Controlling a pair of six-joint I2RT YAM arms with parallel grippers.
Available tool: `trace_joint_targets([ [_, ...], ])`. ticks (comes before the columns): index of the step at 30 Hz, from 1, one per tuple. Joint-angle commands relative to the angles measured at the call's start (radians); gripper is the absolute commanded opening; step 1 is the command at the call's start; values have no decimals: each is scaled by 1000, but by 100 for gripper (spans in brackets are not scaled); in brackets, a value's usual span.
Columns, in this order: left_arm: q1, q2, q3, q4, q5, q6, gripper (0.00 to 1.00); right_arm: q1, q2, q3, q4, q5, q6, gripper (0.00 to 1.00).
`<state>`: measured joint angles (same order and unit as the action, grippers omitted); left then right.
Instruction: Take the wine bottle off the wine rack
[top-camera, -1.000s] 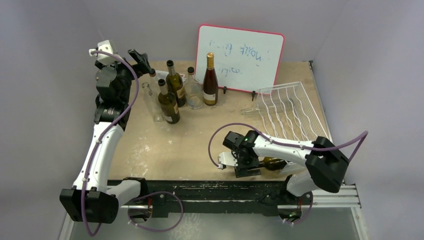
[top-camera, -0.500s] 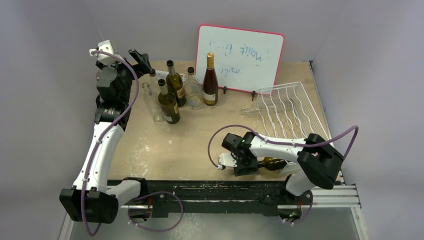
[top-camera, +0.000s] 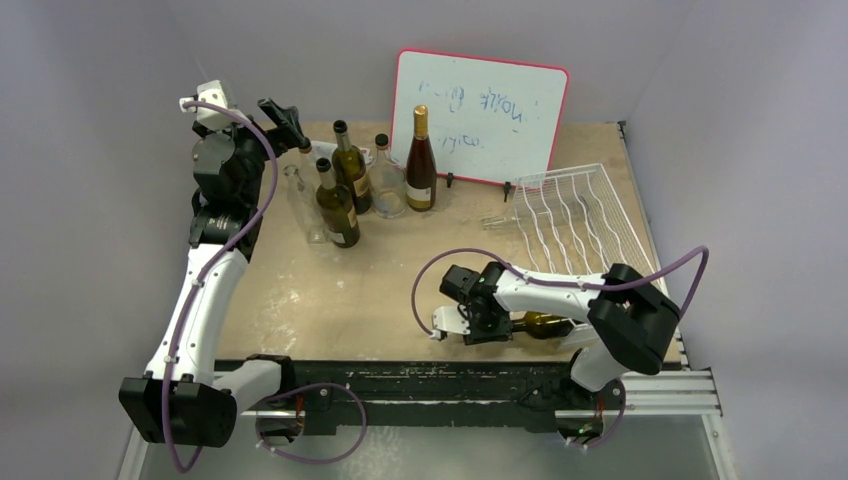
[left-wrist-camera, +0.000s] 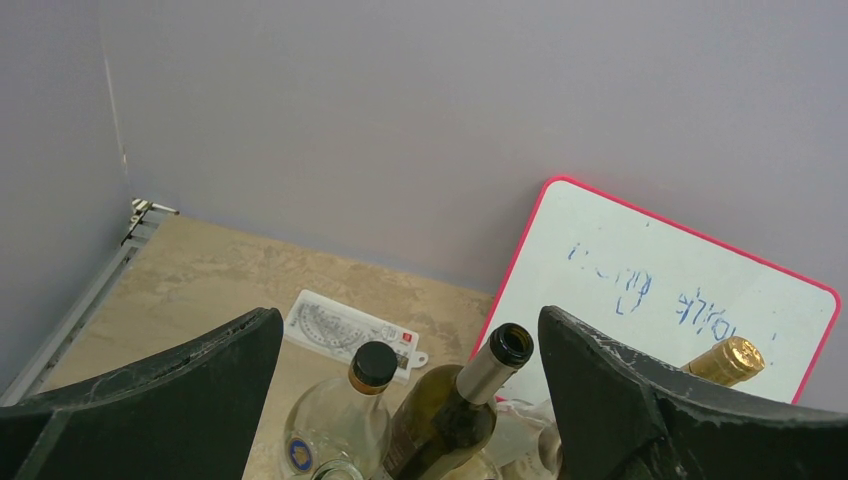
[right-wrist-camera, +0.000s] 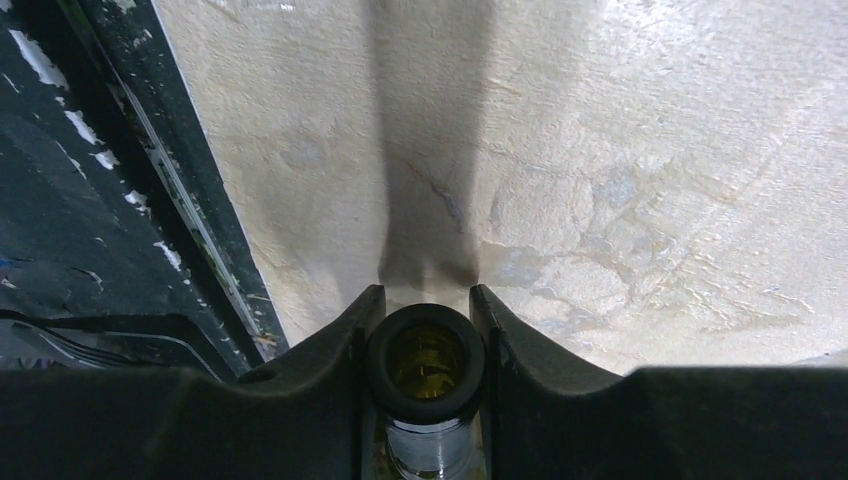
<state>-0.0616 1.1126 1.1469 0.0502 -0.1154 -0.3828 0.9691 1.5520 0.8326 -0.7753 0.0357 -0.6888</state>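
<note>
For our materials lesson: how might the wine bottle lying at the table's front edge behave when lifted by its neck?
The wine bottle lies on its side; being round, it would probably roll if released. The right gripper pinches only its smooth glass neck, so the body may droop or slip. Its mouth looks uncorked, so perhaps empty and light, yet breakable.

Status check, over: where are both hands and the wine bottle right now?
Right hand shut on neck of wine bottle. Bottle lying on the table, off the rack. Left hand open above the standing bottles. Nothing in the way.
</note>
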Motion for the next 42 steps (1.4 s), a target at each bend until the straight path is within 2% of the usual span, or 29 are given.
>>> trace_joint_targets([
  [1, -9, -12, 24, 46, 8, -8, 99, -1, 2, 66, -6, -15, -11, 36],
  [8, -12, -13, 23, 43, -3, -1, 99, 0, 16, 171, -9, -109, -42, 22],
  [15, -12, -14, 27, 42, -3, 1, 99, 14, 38, 230, -15, -177, -57, 0],
  [32, -13, -14, 21, 43, -8, 1, 99, 100, 71, 422, 55, -229, 17, 0],
  [42, -15, -11, 20, 43, -12, 4, 99, 111, 1, 519, 201, -347, 20, 0],
])
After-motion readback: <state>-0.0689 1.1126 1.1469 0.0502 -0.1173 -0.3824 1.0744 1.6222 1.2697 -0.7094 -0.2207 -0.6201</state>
